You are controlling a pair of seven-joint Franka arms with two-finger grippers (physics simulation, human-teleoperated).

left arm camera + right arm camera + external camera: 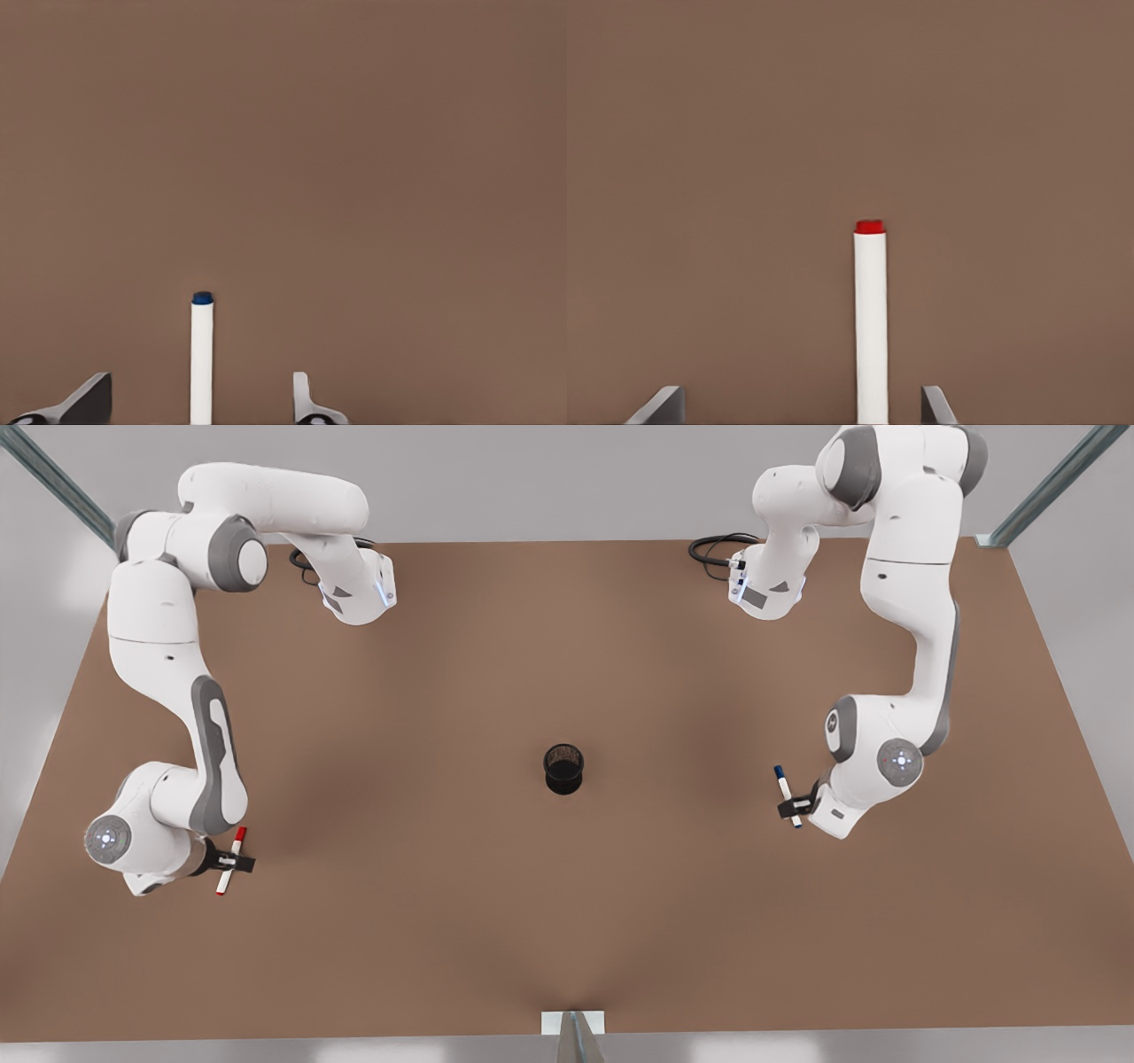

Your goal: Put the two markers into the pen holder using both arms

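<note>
Neither marker is in yet: left gripper [791,807], front view's right, straddles the blue marker [787,794] with fingers wide apart, right gripper [232,861] likewise around the red marker [231,861], both on the table [567,921], well apart from the empty mesh pen holder [563,769] at centre.

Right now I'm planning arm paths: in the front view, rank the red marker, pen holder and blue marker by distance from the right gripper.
1. Red marker, between the right gripper fingers, front view's left.
2. Pen holder, table centre.
3. Blue marker, far right, at the left gripper.
</note>
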